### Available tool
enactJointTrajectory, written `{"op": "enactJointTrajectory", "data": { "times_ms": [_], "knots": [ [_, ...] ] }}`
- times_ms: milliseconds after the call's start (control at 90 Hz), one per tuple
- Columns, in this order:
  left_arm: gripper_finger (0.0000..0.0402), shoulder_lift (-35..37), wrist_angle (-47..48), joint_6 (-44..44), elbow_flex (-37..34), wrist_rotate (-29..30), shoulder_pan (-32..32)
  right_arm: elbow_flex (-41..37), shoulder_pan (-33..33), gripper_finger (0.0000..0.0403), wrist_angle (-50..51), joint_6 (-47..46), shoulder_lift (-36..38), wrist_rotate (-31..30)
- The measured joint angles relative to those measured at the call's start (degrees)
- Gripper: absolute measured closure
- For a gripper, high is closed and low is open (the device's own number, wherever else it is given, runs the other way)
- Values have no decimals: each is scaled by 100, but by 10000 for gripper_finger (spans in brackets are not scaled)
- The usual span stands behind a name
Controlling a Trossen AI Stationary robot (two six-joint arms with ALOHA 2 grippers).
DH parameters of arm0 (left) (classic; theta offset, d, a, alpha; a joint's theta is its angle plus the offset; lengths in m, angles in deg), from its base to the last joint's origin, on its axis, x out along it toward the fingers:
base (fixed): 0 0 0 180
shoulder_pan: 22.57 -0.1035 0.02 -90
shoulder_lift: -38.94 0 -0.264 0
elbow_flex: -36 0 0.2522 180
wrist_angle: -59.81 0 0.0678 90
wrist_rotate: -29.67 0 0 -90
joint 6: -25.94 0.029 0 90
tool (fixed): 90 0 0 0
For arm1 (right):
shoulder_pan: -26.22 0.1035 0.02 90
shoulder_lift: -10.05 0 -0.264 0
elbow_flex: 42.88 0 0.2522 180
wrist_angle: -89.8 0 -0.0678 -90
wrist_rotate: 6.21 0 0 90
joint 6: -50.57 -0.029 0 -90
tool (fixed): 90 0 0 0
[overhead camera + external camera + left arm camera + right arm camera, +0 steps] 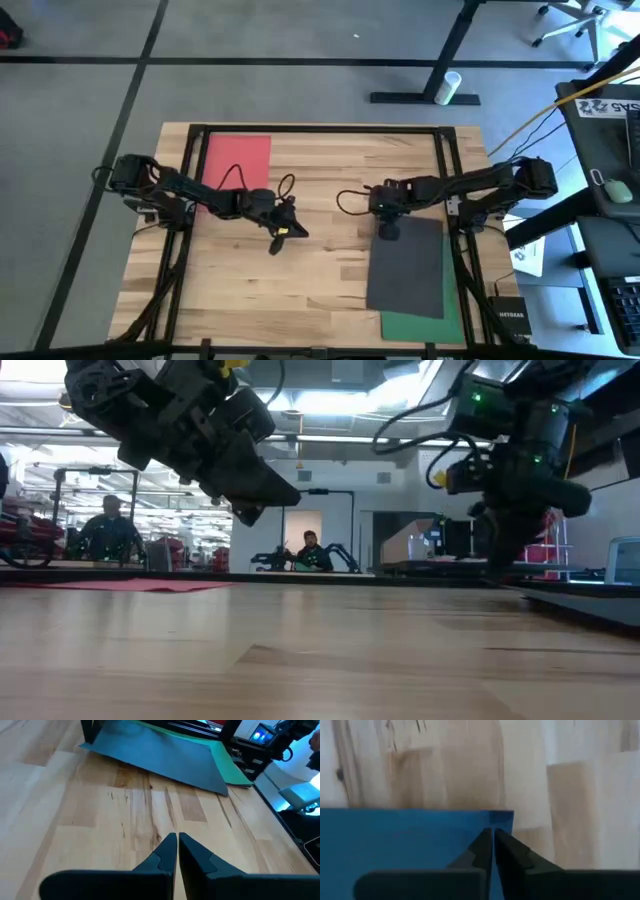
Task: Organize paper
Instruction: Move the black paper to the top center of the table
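A dark blue sheet of paper [408, 262] lies on the right half of the table, partly on top of a green sheet [425, 326] near the front edge. A red sheet [236, 160] lies flat at the far left. My right gripper [492, 832] stands at the blue sheet's far left corner and is shut on it. Near the table's middle my left gripper [280, 236] is shut on nothing and hovers over bare wood [176, 837], clear of the table in the low view [245, 510]. My right gripper pinches the blue sheet between its two fingers at the far left corner [502, 820]. The fingers come down from above at a slant. The corner [86, 743] is raised a little. The rest of the sheet lies on the table and on the green sheet.
A black frame [320, 130] runs along the table's far edge and down both sides. Bare wood [290, 290] lies between the two arms toward the front. In the low view, people [310, 550] sit in the room behind the table.
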Motion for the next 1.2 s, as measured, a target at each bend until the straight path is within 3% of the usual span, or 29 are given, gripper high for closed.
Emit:
{"op": "enactJointTrajectory", "data": {
  "times_ms": [200, 511, 722, 900, 1200],
  "knots": [
    [402, 0, 25, -48, 0, 0, 0, -3, 0, 402, 7, 0, -150, 900],
    [402, 0, 159, -127, 0, -2, 13, 21, -10, 402, -415, 107, -951, 1053],
    [402, 0, 153, -128, 0, -2, 12, 9, -166, 403, -1300, 141, -1097, 886],
    [402, 0, 89, -99, 14, 73, 13, 5, -644, 403, -2082, 150, -1138, 142],
    [402, -11, 151, 750, 540, 153, 4, 954, -868, 403, -1554, 726, -900, 144]
  ]
}}
